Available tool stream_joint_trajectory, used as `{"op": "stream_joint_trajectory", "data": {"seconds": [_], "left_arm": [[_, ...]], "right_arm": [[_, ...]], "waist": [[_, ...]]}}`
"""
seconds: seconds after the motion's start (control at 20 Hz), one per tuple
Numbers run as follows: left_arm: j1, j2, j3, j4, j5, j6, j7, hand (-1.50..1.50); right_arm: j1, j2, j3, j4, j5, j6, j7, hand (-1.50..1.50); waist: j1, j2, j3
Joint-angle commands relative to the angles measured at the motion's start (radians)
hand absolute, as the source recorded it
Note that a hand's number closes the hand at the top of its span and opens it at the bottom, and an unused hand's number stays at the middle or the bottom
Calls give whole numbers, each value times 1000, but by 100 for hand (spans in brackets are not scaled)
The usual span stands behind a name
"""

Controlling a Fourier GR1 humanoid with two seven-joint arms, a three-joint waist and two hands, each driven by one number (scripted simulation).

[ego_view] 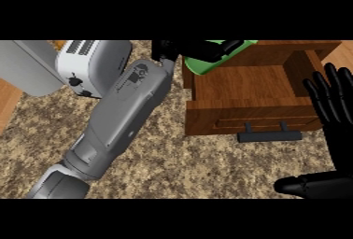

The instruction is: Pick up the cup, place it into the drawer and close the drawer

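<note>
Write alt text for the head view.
The left hand holds a green cup over the back left corner of an open wooden drawer. The right hand rests open at the right edge; a toaster stands at upper left.

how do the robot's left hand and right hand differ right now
The left hand reaches to the counter's far side, near the drawer's back corner; the right hand shows at the view's right edge. The left hand is curled round the green cup; the right hand holds nothing, fingers straight and pointing up. Both are black.
</note>
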Motion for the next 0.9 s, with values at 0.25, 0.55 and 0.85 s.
{"op": "stream_joint_trajectory", "data": {"seconds": [0.25, 0.55, 0.85], "left_arm": [[-133, 0, -117, 257, 156, 39, -63, 150], [-161, 0, -235, 306, 187, 45, -73, 150], [-158, 0, -364, 299, 220, 120, -25, 150]], "right_arm": [[-40, 24, 36, 46, 29, -3, -42, -150], [-58, 41, 80, 28, 51, -23, 1, -150], [-37, 23, 60, 43, 29, 17, -42, -150]], "waist": [[-36, 10, 1], [-54, 13, 1], [-70, 14, 2]]}}
